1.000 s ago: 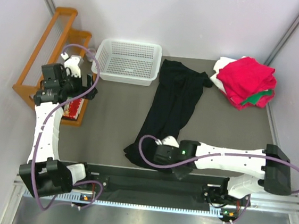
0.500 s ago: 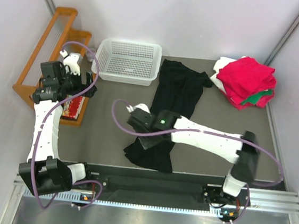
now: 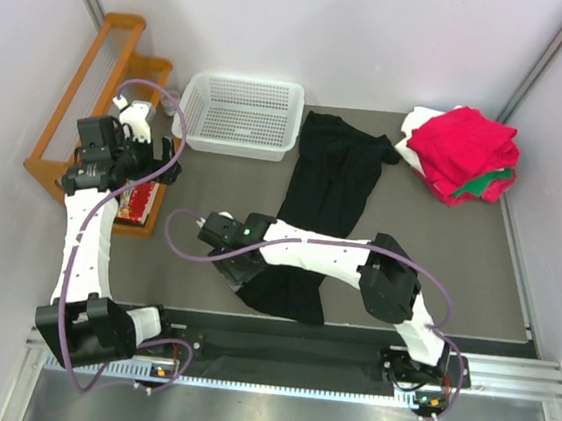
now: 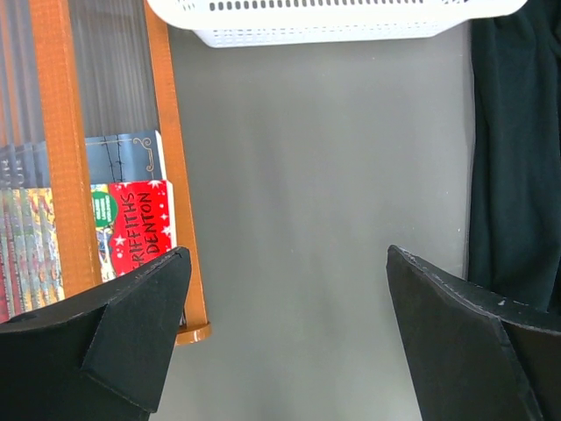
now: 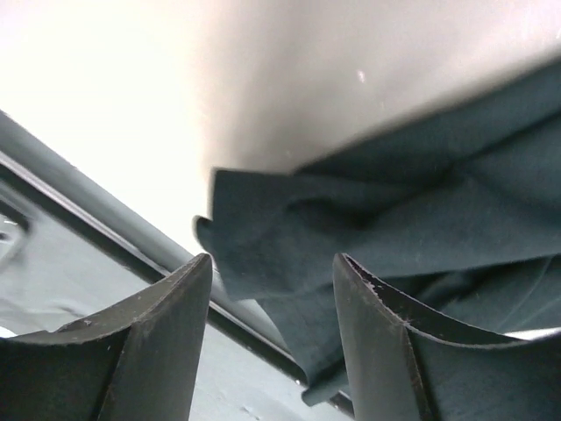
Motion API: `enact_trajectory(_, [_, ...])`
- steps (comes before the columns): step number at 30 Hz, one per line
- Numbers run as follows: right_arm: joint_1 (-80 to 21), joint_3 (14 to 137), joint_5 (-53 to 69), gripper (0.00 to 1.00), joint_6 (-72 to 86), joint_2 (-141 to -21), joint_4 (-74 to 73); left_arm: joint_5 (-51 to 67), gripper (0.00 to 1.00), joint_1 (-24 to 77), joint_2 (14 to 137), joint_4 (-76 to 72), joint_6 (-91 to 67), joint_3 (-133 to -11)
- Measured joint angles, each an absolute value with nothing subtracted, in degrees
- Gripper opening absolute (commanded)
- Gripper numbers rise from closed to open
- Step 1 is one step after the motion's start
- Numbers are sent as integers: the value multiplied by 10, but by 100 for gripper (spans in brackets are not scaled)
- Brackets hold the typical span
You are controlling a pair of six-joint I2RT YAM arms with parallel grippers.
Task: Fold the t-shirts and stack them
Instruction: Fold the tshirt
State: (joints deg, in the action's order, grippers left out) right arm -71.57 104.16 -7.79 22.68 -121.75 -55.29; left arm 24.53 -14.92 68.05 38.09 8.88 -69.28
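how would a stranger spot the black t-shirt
On the table, find the white basket at the back. Right of it, the black t-shirt runs as a long strip toward the front. Unlike the bright pile far right, it is dark and outstretched.

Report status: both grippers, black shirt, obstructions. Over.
Left gripper open, empty. Right gripper open at black t-shirt, near-left corner. Shirt lies in long strip. White basket beside its far end.
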Motion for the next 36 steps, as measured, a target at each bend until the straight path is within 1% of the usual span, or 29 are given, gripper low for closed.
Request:
enact_trajectory(6, [-716,1096,-76,59,220,-1231,-553,245,98,-149,681,381,89,-685])
enact_trajectory(16, [-716,1100,-74,59,215,-1265,-552,244,98,-149,681,378,89,-681])
enact_trajectory(19, [-716,1100,-74,56,213,-1274,-553,244,98,-149,681,377,89,-681])
enact_trajectory(22, [-716,1100,-74,44,210,-1276,-553,244,98,-149,681,377,89,-681])
enact_trajectory(23, [-716,1100,-74,36,209,-1276,-553,244,98,-149,681,377,89,-681])
enact_trajectory(26, [-716,1100,-75,27,208,-1278,-553,245,98,-149,681,377,89,-681])
enact_trajectory(33, [-716,1099,-88,28,210,-1273,-562,246,98,-149,681,375,89,-673])
enact_trajectory(36, [-717,1064,-94,29,216,-1236,-559,247,98,-149,681,375,89,-672])
